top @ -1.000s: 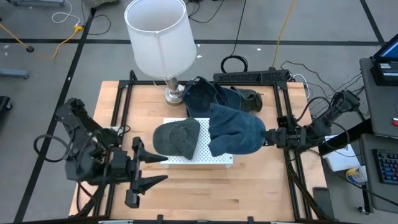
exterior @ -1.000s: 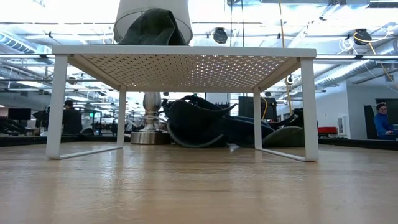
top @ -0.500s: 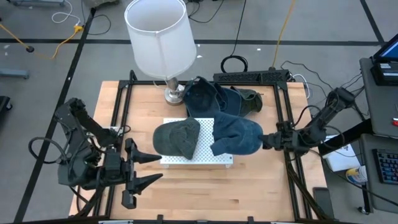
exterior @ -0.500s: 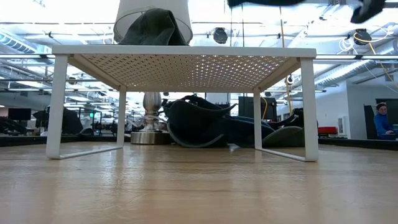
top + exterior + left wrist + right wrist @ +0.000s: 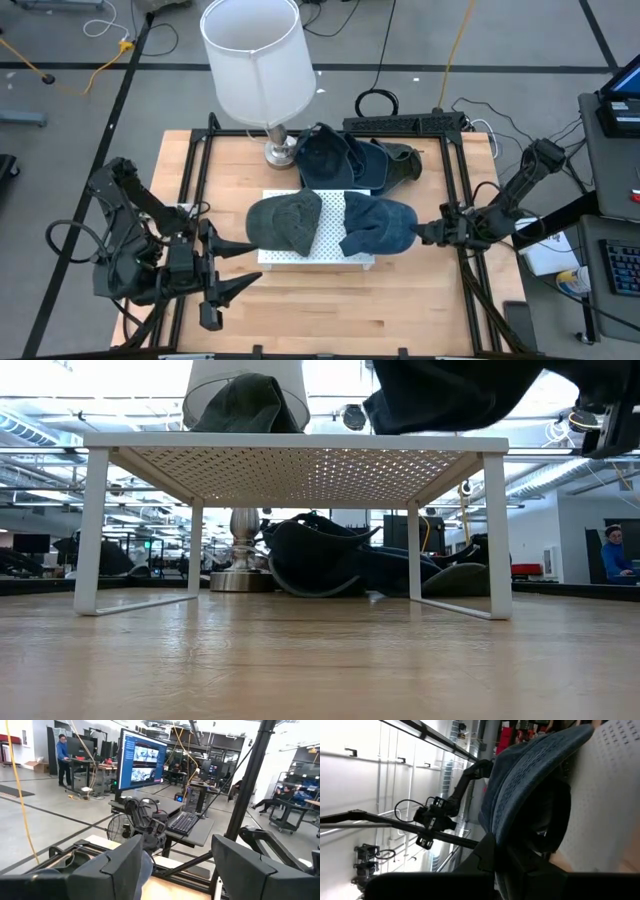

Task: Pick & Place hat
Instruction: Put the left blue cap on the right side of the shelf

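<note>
A blue cap (image 5: 378, 225) hangs in my right gripper (image 5: 422, 232) over the right half of the white perforated shelf (image 5: 330, 252). In the low view the blue cap (image 5: 450, 395) sits just above the shelf top (image 5: 300, 440); I cannot tell whether they touch. A grey-green hat (image 5: 285, 222) rests on the shelf's left half. My left gripper (image 5: 256, 263) is open, near the table's left near corner, short of the shelf. My right gripper is shut on the blue cap's right-hand edge (image 5: 512, 837), pinched between the two fingers (image 5: 487, 852). The fingers come in roughly level from the table's right side. The cap reaches out leftward from them over the shelf, its hollow side (image 5: 547, 820) facing down.
A lamp with a white shade (image 5: 255, 60) stands on its base (image 5: 278, 152) at the far side. More dark caps (image 5: 335, 160) and a dark green one (image 5: 405, 165) lie piled behind the shelf. Black frame rails (image 5: 465, 260) border the table.
My right gripper has come down toward the shelf with the blue cap, still shut on it. The cap has dropped into the low view from above and now hangs just over the shelf top. My left gripper has drawn back slightly toward the table's left edge.
</note>
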You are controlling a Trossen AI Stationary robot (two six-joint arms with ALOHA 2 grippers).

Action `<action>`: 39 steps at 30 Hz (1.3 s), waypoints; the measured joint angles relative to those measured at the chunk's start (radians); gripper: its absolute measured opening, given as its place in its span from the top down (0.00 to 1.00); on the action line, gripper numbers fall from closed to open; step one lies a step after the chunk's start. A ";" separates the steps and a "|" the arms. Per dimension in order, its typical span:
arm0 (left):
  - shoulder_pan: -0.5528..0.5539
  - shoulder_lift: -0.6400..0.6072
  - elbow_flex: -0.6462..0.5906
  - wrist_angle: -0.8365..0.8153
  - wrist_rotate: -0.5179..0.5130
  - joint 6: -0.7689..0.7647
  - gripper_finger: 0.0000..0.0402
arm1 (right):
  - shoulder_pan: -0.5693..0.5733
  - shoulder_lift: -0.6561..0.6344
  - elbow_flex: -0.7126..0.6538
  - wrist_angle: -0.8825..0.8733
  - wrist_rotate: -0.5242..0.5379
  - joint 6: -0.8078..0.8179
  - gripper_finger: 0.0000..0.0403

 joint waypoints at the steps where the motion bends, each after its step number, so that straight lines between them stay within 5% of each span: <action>1: 0.000 0.000 0.000 0.000 0.000 0.001 0.39 | 0.000 0.000 -0.004 0.001 0.000 0.006 0.99; 11: 0.011 -0.010 0.000 0.003 0.004 0.014 0.39 | -0.079 0.000 -0.017 -0.052 0.008 0.030 0.99; 20: 0.153 -0.056 0.001 -0.079 0.306 -0.004 0.39 | -0.203 0.037 -0.004 -0.144 -0.104 0.147 0.99; 29: 0.278 -0.103 0.001 -0.206 0.531 -0.056 0.39 | -0.374 0.111 0.103 -0.341 -0.327 0.238 0.99; 39: 0.297 -0.129 0.001 -0.320 0.557 -0.102 0.39 | -0.554 0.212 0.154 -0.355 -0.567 0.276 0.99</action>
